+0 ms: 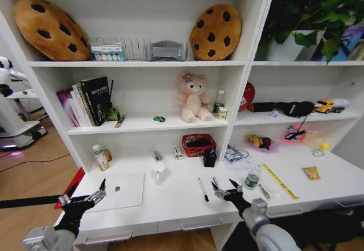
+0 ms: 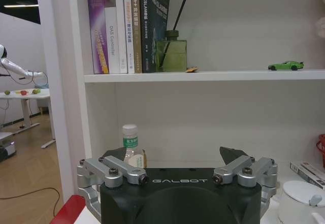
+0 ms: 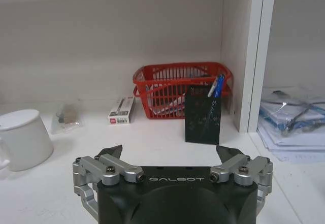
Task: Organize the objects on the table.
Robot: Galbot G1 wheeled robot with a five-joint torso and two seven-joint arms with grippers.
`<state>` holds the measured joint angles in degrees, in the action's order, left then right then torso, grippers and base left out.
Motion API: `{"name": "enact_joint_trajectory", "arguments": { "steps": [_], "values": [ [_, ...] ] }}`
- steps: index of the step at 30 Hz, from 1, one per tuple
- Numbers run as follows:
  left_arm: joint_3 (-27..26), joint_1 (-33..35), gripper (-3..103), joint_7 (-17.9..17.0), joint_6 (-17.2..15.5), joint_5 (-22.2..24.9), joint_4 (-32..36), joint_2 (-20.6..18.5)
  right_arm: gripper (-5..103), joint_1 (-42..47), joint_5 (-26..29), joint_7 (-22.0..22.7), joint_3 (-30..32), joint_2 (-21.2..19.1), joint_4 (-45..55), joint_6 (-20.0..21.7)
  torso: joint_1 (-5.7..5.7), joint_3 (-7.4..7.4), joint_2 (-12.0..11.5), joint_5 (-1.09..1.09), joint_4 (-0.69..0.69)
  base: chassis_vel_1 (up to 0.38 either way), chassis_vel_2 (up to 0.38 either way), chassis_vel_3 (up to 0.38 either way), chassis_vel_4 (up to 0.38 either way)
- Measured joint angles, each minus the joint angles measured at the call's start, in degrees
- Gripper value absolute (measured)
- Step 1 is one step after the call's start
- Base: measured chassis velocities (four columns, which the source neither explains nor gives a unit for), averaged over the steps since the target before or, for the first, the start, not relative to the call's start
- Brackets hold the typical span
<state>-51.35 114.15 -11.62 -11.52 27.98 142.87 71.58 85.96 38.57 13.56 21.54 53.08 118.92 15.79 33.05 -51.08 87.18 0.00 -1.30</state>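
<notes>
Both grippers hover with fingers spread and nothing in them: the left gripper (image 1: 84,201) at the front left corner of the table (image 1: 170,208), just beside the silver laptop (image 1: 120,190), and the right gripper (image 1: 227,192) farther along the front edge, close to a black pen (image 1: 202,189) and a small clear bottle (image 1: 252,178). Working across from the left, the first risk I see is the left fingers clipping the laptop's corner and nudging it toward the edge, since it lies flat with little to grab. To the right of it a white mug (image 1: 158,172) stands in the open and could be tipped by a low reach toward the red basket (image 1: 198,144) or the black pen holder (image 1: 209,158). By the right gripper the pen would roll if pinched off-centre, and the light bottle could topple from a sideways brush. Farther right lie a yellow ruler (image 1: 279,181) and a small packet (image 1: 310,173), thin and hard to lift cleanly. Smooth and white, the surface will let things slide. Tall white shelving rises behind, carrying books (image 1: 86,101), a pink plush bear (image 1: 193,97) and two cookie cushions (image 1: 48,28); wooden floor shows at the left.
</notes>
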Motion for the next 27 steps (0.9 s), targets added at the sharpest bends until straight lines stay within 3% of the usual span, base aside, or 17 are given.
{"name": "enact_joint_trajectory", "arguments": {
  "steps": [27],
  "values": [
    [0.02, 0.00, 100, 0.01, 0.00, 0.00, 0.00, 0.00, 100, -19.88, 2.28, 1.75, -17.19, 1.33, -15.84, 2.61, 0.00, 0.00, 0.01, -0.01, -0.01, 0.000, 0.000, 0.000, 0.000]
  ]
}}
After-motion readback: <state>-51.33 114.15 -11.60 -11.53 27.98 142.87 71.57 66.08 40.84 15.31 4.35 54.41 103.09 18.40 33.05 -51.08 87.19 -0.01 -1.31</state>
